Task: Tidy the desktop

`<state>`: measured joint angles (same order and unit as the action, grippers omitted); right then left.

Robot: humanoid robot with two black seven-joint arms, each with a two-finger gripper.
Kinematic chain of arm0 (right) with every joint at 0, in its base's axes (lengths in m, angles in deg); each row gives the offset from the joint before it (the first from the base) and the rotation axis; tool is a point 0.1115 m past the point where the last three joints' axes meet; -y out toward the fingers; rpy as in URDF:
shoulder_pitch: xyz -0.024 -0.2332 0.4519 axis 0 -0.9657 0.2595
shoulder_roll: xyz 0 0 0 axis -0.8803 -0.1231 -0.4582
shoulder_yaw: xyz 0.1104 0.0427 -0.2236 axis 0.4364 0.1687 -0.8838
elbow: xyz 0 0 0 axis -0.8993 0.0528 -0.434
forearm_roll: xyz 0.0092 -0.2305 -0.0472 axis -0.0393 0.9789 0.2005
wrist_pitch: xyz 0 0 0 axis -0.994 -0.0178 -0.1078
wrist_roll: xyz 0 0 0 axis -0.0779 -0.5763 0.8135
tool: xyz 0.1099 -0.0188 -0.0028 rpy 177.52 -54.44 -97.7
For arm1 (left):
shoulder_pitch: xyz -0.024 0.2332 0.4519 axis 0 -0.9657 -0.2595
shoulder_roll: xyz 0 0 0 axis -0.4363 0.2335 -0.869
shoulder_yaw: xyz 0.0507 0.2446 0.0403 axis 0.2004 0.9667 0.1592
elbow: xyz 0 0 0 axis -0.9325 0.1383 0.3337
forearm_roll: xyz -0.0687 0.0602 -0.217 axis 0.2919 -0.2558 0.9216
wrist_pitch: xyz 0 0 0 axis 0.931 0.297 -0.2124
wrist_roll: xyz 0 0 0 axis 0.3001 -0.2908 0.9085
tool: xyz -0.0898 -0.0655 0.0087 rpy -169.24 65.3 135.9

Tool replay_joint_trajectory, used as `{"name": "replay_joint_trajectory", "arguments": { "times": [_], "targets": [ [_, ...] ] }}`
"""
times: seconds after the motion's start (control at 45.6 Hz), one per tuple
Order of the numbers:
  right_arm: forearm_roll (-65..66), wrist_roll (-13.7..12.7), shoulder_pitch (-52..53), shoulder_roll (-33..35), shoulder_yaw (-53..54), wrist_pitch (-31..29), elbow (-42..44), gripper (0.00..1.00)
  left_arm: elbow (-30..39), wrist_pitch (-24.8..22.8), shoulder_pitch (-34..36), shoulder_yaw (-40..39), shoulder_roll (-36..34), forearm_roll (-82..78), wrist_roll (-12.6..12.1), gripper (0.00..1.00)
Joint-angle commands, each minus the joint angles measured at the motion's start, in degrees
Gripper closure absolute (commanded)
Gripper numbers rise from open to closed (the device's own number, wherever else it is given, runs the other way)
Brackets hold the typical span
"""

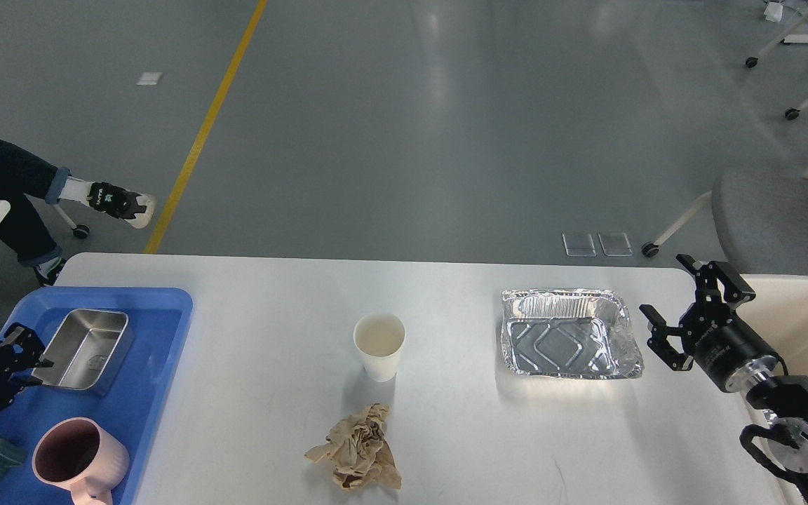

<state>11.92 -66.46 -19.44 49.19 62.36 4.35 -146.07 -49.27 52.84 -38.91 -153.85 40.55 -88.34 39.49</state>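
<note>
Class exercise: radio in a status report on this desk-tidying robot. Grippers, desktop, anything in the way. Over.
Left gripper open, empty, over blue tray. Right gripper open, empty, beside foil tray. Desktop untidied: paper cup, crumpled paper. No obstruction.

High head view over desktop [446, 435]

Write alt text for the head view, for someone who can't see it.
A white desktop holds a paper cup, a crumpled brown paper napkin and an empty foil tray. At left, a blue tray carries a steel pan and a pink mug. The right gripper hangs open beside the foil tray; the left gripper is over the blue tray.
</note>
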Motion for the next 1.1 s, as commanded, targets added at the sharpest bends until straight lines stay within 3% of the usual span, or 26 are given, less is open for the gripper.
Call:
{"name": "replay_joint_trajectory", "arguments": {
  "times": [0.0, 0.176, 0.483, 0.746, 0.922, 1.075],
  "targets": [
    [0.0, 0.0, 0.0, 0.0, 0.1, 0.0, 0.0, 0.00, 0.1, -0.2, 2.3, 0.0, -0.5, 3.2, -1.7, 0.00],
    [0.0, 0.0, 0.0, 0.1, 0.1, -0.1, 0.0, 0.00, 0.9, -0.5, 6.8, -0.9, -1.6, 9.6, -4.3, 0.00],
    [0.0, 0.0, -0.4, 0.3, 0.1, 0.0, -0.7, 0.00, 1.0, -0.9, 15.0, -1.1, -0.2, 35.8, -2.9, 0.00],
    [0.0, 0.0, -0.4, 0.1, 0.1, 0.0, -0.7, 0.00, 0.0, -0.8, 20.1, -1.3, 8.9, 48.1, -2.1, 0.00],
    [0.0, 0.0, -0.3, 0.1, 0.1, 0.0, -0.7, 0.00, -0.4, -0.8, 15.9, -3.2, 19.0, 56.6, 1.3, 0.00],
    [0.0, -0.1, -0.3, 0.4, 0.1, -0.1, -0.7, 0.00, -3.2, -0.3, 12.4, -11.9, 28.7, 61.9, 3.3, 0.00]
  ]
}}
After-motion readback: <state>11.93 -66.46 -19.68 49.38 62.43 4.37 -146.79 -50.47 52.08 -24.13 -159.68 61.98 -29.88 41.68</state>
